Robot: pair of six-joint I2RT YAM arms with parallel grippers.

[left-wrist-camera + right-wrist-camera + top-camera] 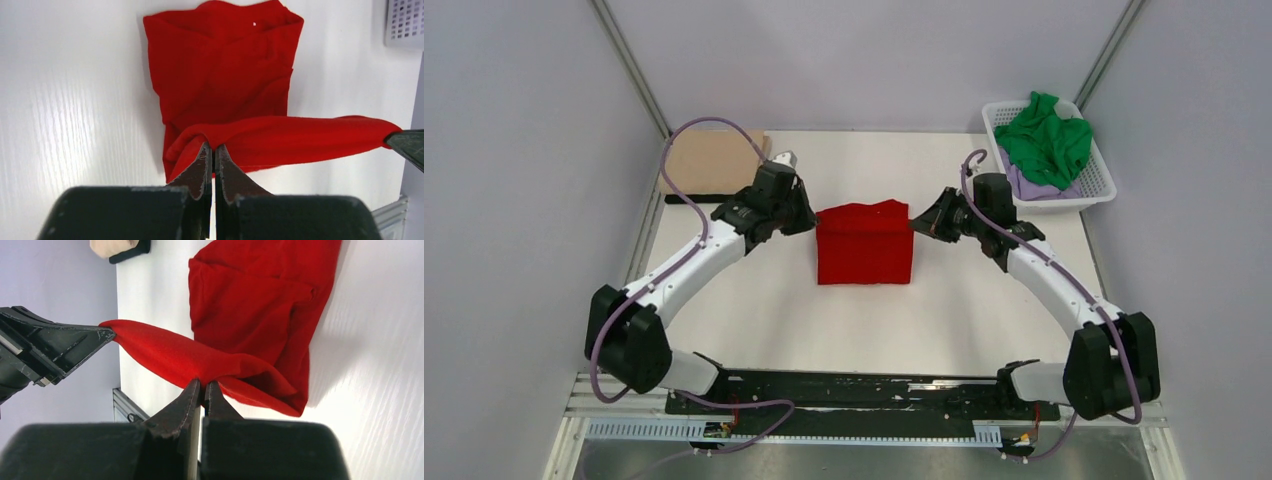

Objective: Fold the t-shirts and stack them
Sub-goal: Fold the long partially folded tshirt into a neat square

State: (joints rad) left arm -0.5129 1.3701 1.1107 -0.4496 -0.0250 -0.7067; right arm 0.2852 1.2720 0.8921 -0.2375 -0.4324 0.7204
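Clamping the red t-shirt [864, 250] by its raised near edge, left gripper [810, 216] and right gripper [918, 223] stretch it crosswise.

left claw [812, 222], right claw [916, 225], red t-shirt [865, 250] between

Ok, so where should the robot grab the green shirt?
Pinch a raised fold on top of the green shirt, coming straight down. It's a crumpled heap poking above the basket walls, so the sides are blocked and the top is free. The right gripper is nearer, but it's shut on the red shirt now.
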